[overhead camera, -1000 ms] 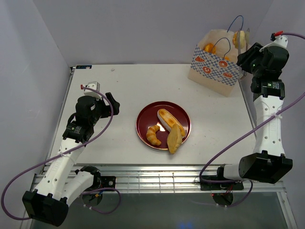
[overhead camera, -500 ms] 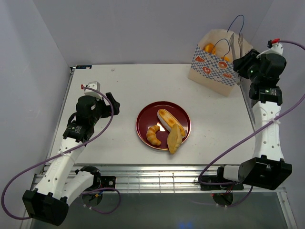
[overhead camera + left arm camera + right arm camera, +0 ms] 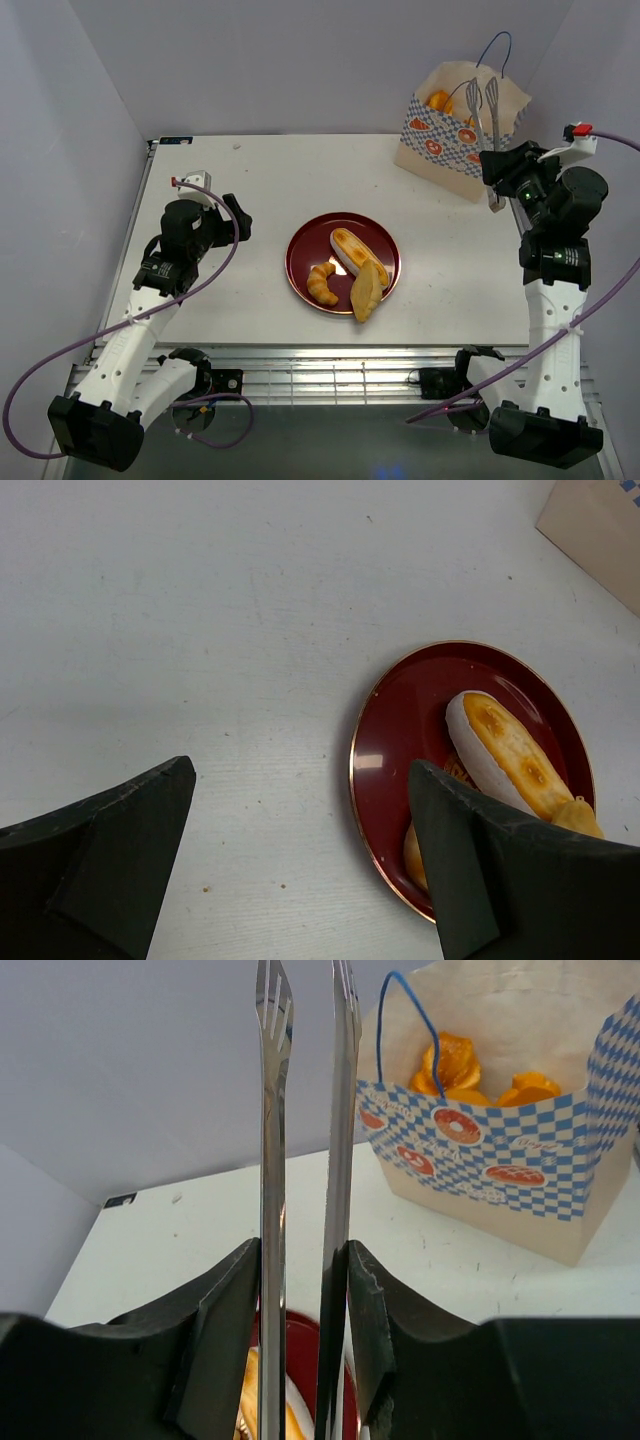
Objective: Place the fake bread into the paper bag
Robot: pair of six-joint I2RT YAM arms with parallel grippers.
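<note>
Three fake bread pieces lie on a dark red plate (image 3: 300,262): an oval roll (image 3: 357,255), a croissant (image 3: 322,283) and a flat wedge (image 3: 366,291). The paper bag (image 3: 450,145) stands at the far right with orange buns (image 3: 438,100) inside. My right gripper (image 3: 497,165) is shut on metal tongs (image 3: 483,110), whose tips are empty and stand in front of the bag. The right wrist view shows the tongs (image 3: 275,1160), the bag (image 3: 500,1175) and its buns (image 3: 455,1065). My left gripper (image 3: 235,215) is open and empty, left of the plate (image 3: 400,740) and roll (image 3: 505,750).
The table's right edge runs just behind the bag and beside my right arm. A grey wall closes the back. A small white housing sits on top of my left gripper.
The tongs held a round bun over the bag a second ago. They are now empty, and my right arm has drawn back toward me, away from the bag. The left arm has not moved.
</note>
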